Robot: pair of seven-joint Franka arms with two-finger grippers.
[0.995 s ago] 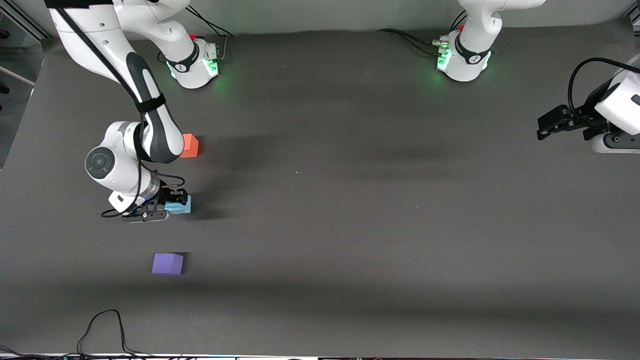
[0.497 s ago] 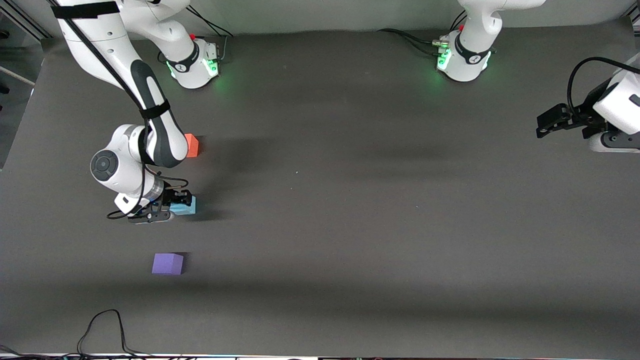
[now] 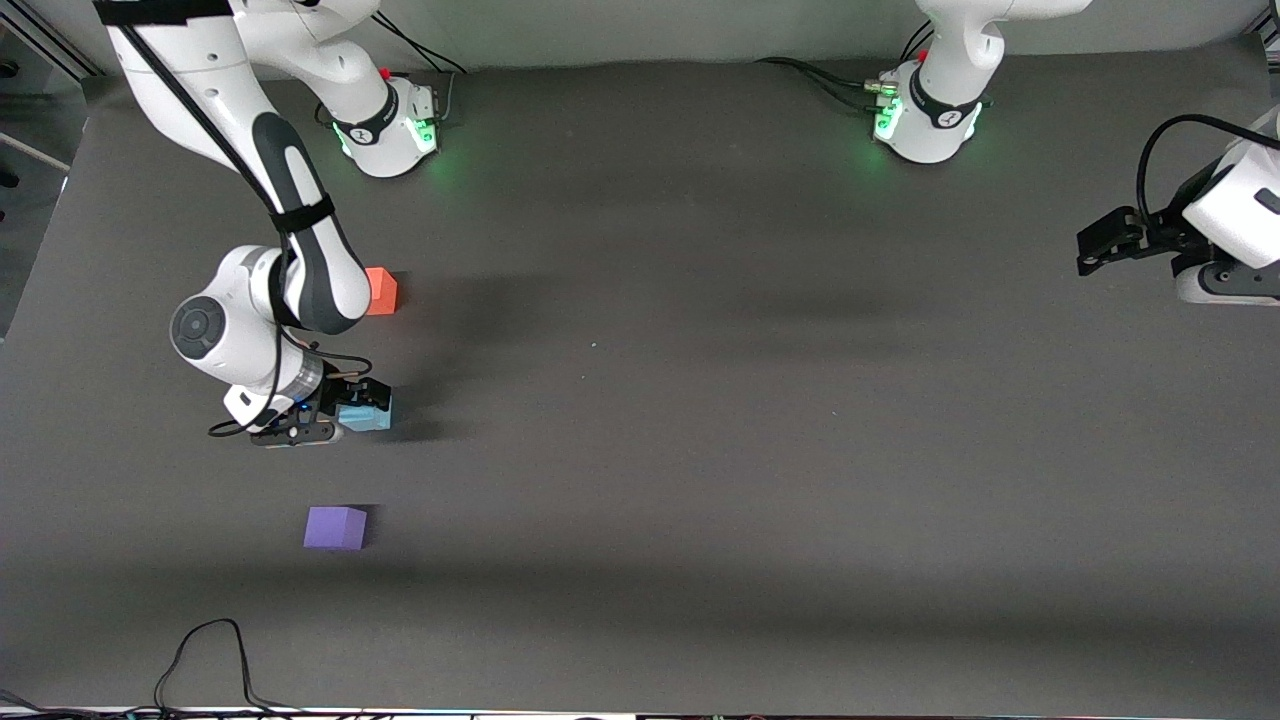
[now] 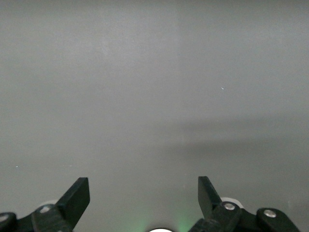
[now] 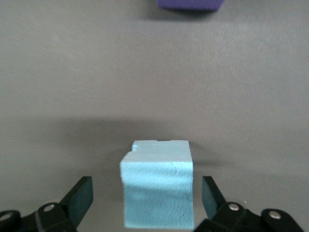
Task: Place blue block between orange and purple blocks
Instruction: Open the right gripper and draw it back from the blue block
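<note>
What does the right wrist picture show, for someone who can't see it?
A light blue block sits on the gray table between the right gripper's open black fingers, which do not touch it. A purple block's edge shows at the picture's rim.

Matt foam-like cubes on a dull grey mat, glossy plastic arms.

The light sky-blue cube (image 5: 158, 186) looks like matt foam, faintly grainy, with a chipped top edge; the orange-red cube (image 3: 381, 291) and the violet-purple cube (image 3: 335, 527) share that dull finish. The dark grey table covering (image 3: 700, 450) is matt and finely textured. The arms' white shells (image 3: 300, 270) shine like smooth plastic; the black gripper fingers (image 5: 77, 195) look matt.
</note>
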